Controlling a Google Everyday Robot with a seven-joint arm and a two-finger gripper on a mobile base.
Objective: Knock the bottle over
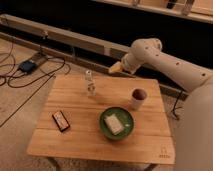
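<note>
The bottle [89, 83] is small, slim and clear with a pale cap. It stands upright at the back of the wooden table [75, 130], left of centre. My gripper [115, 68] is at the end of the white arm, above the table's back edge, to the right of the bottle and slightly higher, apart from it. The arm reaches in from the right.
A whitish cup [138, 98] with a dark inside stands at the right. A green bowl [116, 124] holding a pale block sits in front of it. A small dark packet [61, 120] lies at the left. Cables and a box [27, 66] lie on the floor.
</note>
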